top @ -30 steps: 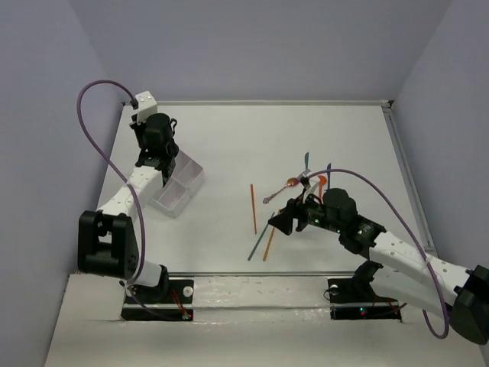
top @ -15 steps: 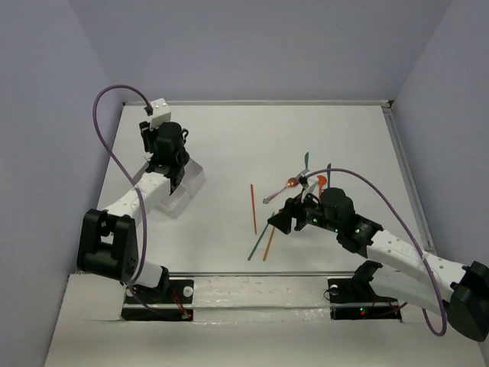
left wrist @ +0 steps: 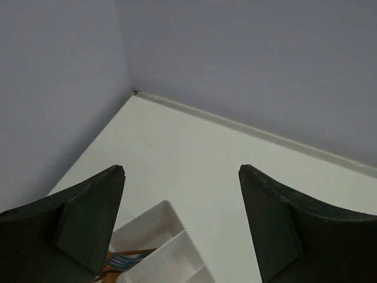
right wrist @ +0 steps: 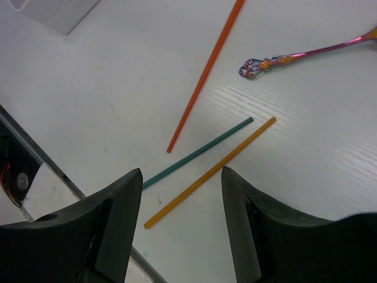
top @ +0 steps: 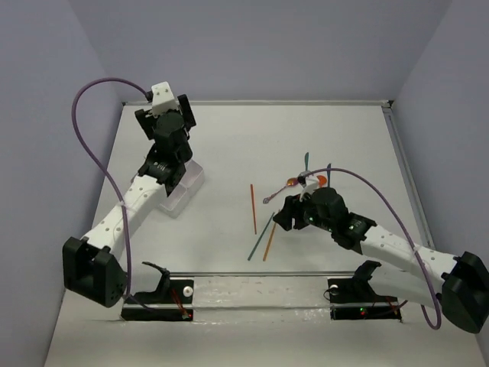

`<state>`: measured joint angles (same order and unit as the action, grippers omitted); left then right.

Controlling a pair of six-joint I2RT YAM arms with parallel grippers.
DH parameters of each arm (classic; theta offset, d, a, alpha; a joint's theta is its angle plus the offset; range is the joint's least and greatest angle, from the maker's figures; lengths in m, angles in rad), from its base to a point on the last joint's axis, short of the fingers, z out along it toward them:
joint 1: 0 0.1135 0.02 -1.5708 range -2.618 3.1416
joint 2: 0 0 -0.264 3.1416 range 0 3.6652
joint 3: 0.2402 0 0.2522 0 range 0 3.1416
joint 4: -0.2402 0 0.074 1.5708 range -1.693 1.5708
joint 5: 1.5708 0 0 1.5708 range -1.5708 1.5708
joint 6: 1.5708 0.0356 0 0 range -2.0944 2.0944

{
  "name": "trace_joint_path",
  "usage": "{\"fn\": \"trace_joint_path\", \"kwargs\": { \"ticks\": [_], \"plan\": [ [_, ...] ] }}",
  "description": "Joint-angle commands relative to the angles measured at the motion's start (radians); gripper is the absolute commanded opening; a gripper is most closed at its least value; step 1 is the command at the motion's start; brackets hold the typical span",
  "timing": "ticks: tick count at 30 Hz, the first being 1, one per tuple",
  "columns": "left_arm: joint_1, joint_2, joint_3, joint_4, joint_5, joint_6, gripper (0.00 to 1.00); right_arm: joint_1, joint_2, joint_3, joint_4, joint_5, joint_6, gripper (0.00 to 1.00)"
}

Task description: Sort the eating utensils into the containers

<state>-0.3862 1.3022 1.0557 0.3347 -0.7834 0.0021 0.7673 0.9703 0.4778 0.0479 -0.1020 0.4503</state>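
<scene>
The containers are one translucent divided tray (top: 182, 188) at the left; its corner shows in the left wrist view (left wrist: 158, 227) with a blue fork (left wrist: 125, 259) lying in one compartment. My left gripper (top: 166, 122) (left wrist: 181, 171) hangs open and empty above the tray's far end. On the table lie a red stick (top: 254, 208) (right wrist: 206, 73), a teal stick (top: 258, 238) (right wrist: 197, 153), an orange stick (top: 269, 241) (right wrist: 212, 172) and a copper-bowled spoon (top: 281, 189) (right wrist: 294, 57). My right gripper (top: 279, 218) (right wrist: 181, 171) is open, low over the teal and orange sticks, holding nothing.
More slim utensils (top: 306, 162) lie behind the right arm, partly hidden by it. The table's near edge rail (right wrist: 35, 159) runs just below the sticks. Walls close the table at the back and on both sides.
My left gripper has opened and lifted up from the tray. The right gripper has edged towards the sticks and its jaws have narrowed a little.
</scene>
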Motion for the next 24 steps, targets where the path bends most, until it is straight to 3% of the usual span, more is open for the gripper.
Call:
{"fn": "trace_joint_path", "kwargs": {
  "ticks": [1,7,14,19,24],
  "plan": [
    [-0.06,-0.129,0.128,-0.144,0.194,-0.204,0.91,0.006,0.051,0.079,-0.115,0.128,0.027,0.61],
    [-0.083,-0.332,0.012,-0.227,0.474,-0.356,0.91,0.006,0.128,0.123,-0.23,0.269,0.054,0.53],
    [-0.083,-0.512,-0.173,-0.305,0.754,-0.409,0.93,-0.011,0.26,0.194,-0.206,0.367,0.082,0.55],
    [-0.092,-0.587,-0.291,-0.333,0.897,-0.395,0.93,-0.097,0.445,0.356,-0.214,0.335,0.067,0.61],
    [-0.092,-0.636,-0.329,-0.359,0.918,-0.39,0.93,-0.164,0.568,0.452,-0.209,0.351,0.099,0.65]
  ]
}}
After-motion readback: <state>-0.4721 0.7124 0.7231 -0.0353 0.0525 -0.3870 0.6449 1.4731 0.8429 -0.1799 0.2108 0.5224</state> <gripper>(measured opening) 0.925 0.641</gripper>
